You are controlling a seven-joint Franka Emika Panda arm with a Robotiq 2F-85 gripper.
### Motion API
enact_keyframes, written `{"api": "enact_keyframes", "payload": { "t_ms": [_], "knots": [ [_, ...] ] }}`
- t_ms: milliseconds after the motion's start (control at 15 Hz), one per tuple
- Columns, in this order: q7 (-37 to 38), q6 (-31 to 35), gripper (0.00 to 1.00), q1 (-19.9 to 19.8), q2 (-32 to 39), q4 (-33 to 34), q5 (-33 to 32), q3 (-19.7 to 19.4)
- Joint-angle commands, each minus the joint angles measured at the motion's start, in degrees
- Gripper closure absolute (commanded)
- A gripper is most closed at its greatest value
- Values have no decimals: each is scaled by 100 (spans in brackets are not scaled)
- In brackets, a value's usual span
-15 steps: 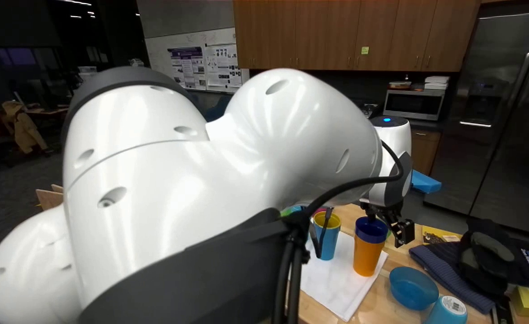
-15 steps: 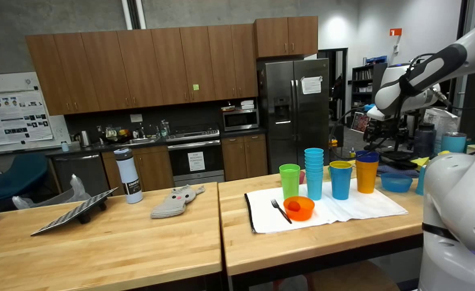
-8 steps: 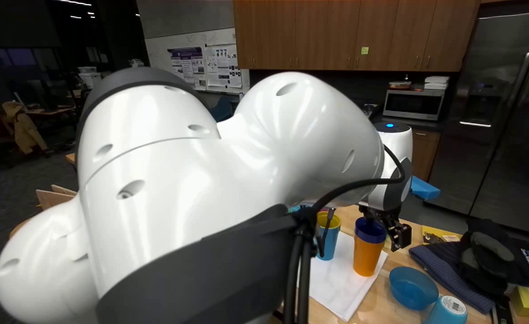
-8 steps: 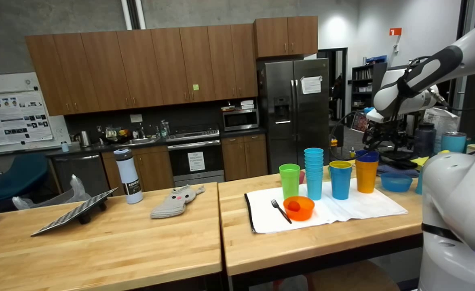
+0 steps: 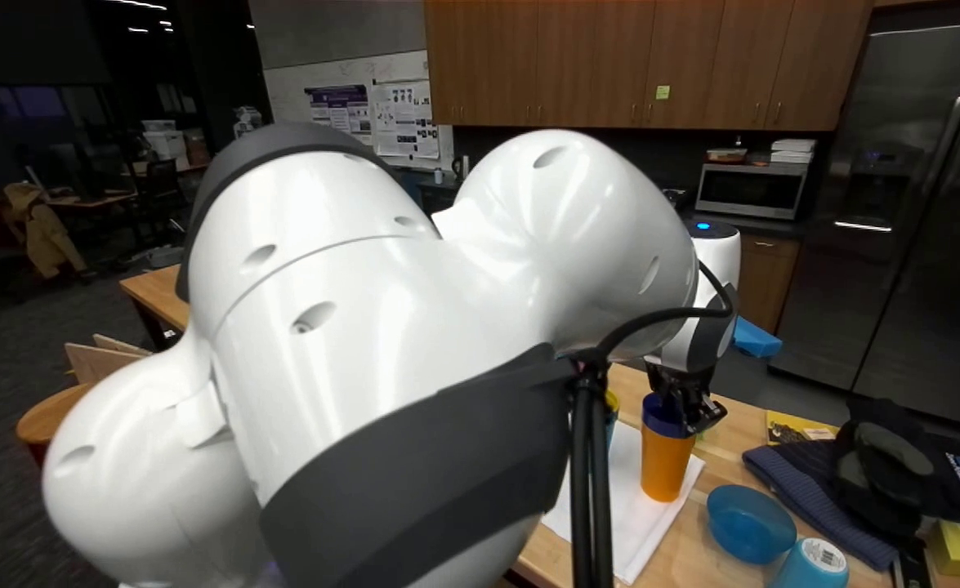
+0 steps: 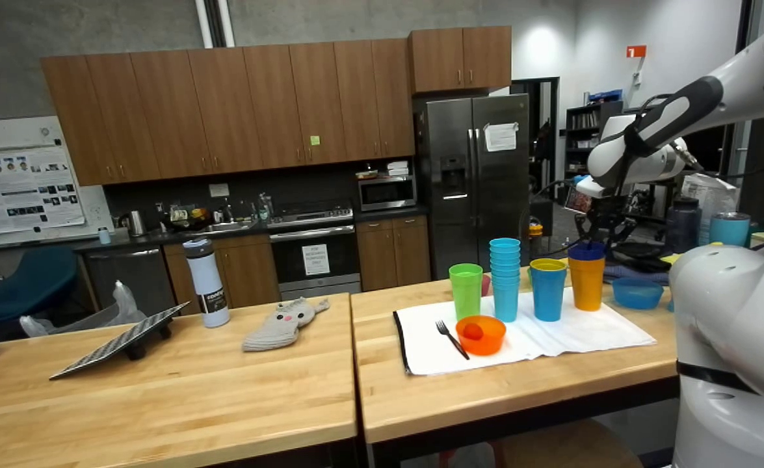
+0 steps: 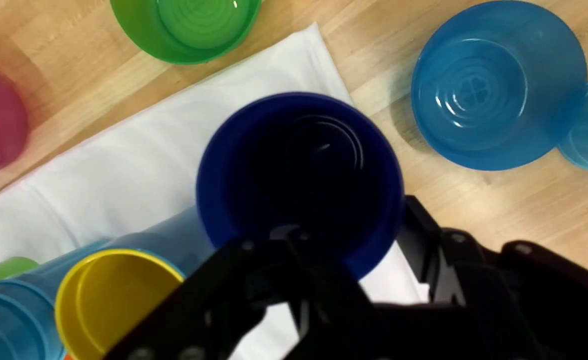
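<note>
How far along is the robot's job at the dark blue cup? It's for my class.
Looks done: the approach, with the gripper at the rim of the dark blue cup.
In hand: straddling its wall, one finger inside the cup and one outside.
Left, apparently: gripping, since the jaws stand apart, and any lift, since it sits nested in the orange cup.

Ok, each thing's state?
Dark blue cup: nested in orange cup
Gripper: open, straddling dark blue rim
Yellow cup: inside blue cup
Cup stack: upright
Green cup: upright
Blue bowl: upright
Green bowl: upright
Orange bowl: upright
Labelled cup: upside down
Fridge: shut
Microwave: shut
Oven: shut
</note>
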Motion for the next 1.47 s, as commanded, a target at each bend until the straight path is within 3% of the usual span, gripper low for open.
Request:
{"api": "enact_keyframes", "payload": {
  "t_ms": [0, 133, 267, 733, 1133, 1400],
  "knots": [
    [-6, -74, 87, 237, 155, 206, 165, -208],
    [-12, 53, 100, 180, 325, 120, 314, -179],
    [-8, -80, 100, 321, 182, 264, 154, -318],
    [-8, -44, 99, 265, 251, 275, 224, -303],
    [-9, -144, 99, 83, 185, 381, 182, 16],
    [18, -389, 99, -156, 79, 528, 267, 442]
  ]
}}
